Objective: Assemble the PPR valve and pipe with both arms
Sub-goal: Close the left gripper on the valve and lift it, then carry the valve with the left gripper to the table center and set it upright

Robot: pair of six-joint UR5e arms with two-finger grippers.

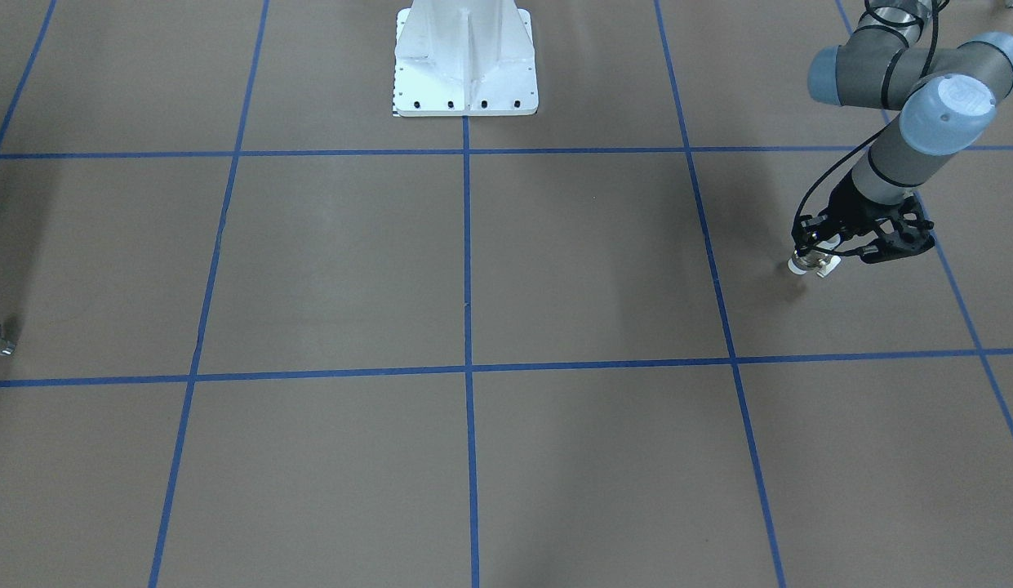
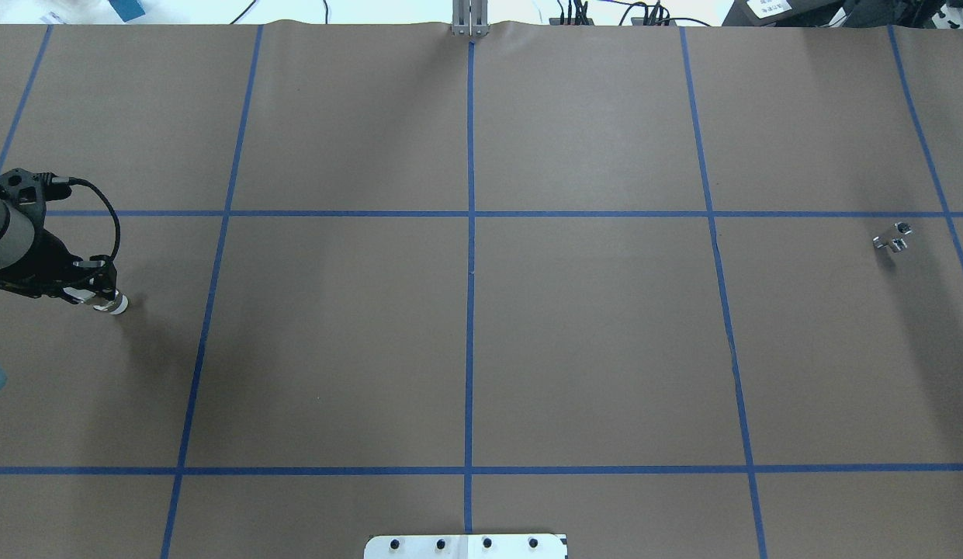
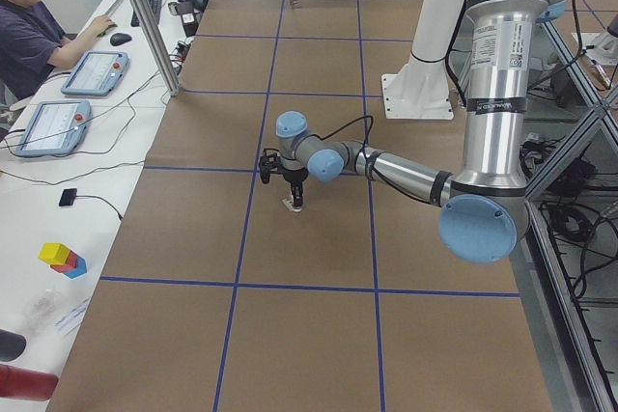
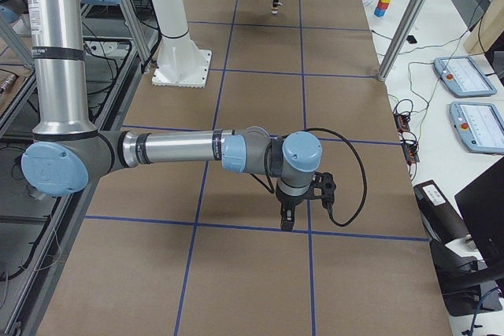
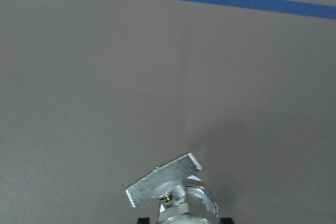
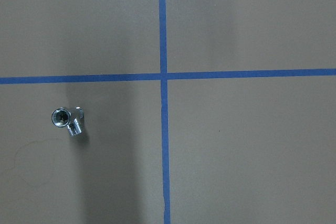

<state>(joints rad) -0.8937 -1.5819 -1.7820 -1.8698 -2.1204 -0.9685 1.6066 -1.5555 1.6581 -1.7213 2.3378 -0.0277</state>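
The PPR valve (image 1: 806,263), with white ends, a chrome middle and a flat lever tab, sits at the table surface on the robot's far left side. My left gripper (image 1: 815,251) is shut on the valve (image 2: 112,303), coming down on it from above. The left wrist view shows the valve (image 5: 181,200) close up at the bottom edge, tab upward. The pipe (image 2: 894,239), a tiny shiny stub with a dark bore, lies alone on the far right side (image 6: 68,120). My right gripper (image 4: 287,222) points down above the table; I cannot tell whether it is open or shut.
The white bolted pedestal (image 1: 465,82) stands at the robot's edge of the table. Blue tape lines (image 2: 470,233) divide the brown surface into squares. A person (image 3: 29,36) sits at a side desk with tablets (image 3: 92,72). Coloured blocks (image 3: 60,258) lie off the table.
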